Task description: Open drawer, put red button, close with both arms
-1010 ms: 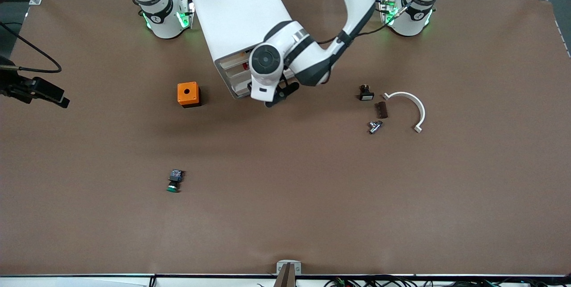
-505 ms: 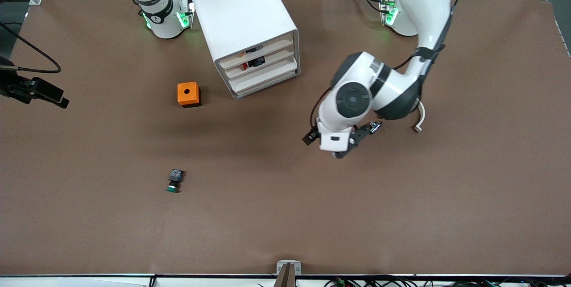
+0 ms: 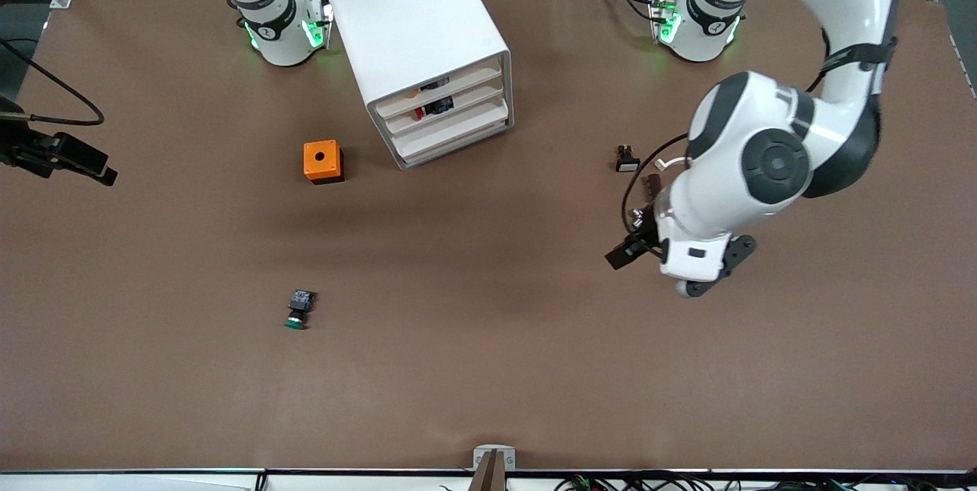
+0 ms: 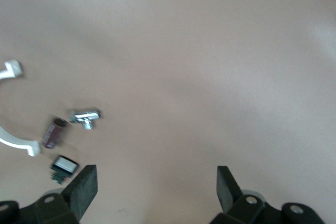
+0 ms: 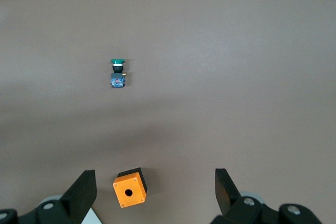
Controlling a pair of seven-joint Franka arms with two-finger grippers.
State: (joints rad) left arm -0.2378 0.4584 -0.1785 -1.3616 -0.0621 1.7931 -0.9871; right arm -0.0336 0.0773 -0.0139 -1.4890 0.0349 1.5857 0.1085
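Observation:
The white cabinet point(image 3: 416, 33) stands near the robots' bases, its three cream drawer fronts facing the front camera. The middle drawer point(image 3: 458, 114) sits level with the other two. A small red and black thing, the red button point(image 3: 420, 114), shows in the gap above its front. My left gripper point(image 4: 156, 182) is open and empty over bare table by the small parts; its hand shows in the front view point(image 3: 698, 254). My right gripper point(image 5: 155, 187) is open and empty, high over the orange box point(image 5: 129, 187); it shows at the left edge of the front view.
The orange box with a hole point(image 3: 322, 161) lies beside the cabinet. A green-capped button point(image 3: 298, 308) lies nearer the front camera. A black switch point(image 4: 64, 166), brown cylinder point(image 4: 53, 132), metal fitting point(image 4: 85, 117) and white curved bracket point(image 4: 13, 141) lie toward the left arm's end.
My left arm has swung away from the cabinet's front toward its own end of the table, over the small parts. The drawer fronts are now uncovered. The right arm has not moved.

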